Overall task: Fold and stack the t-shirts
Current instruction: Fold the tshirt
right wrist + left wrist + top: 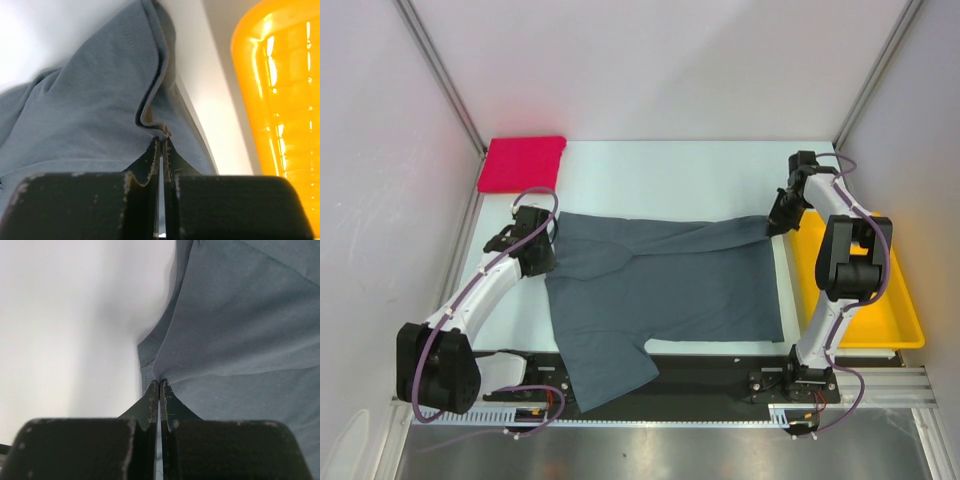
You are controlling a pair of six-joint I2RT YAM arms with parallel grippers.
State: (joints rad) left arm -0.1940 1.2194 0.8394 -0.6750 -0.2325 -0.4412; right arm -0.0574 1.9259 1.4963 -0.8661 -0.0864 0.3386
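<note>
Left gripper (533, 240) and right gripper (781, 216) clamped shut on the grey shirt (670, 290): first fold.
Shirt stretched between them; next, I reckon, open both and let the shirt go.

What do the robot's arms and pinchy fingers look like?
The left arm and right arm are white tubes with chunky black joints. Purplish cables loop along them. The left gripper and right gripper each have two black fingers with scuffed, pale edges.
</note>
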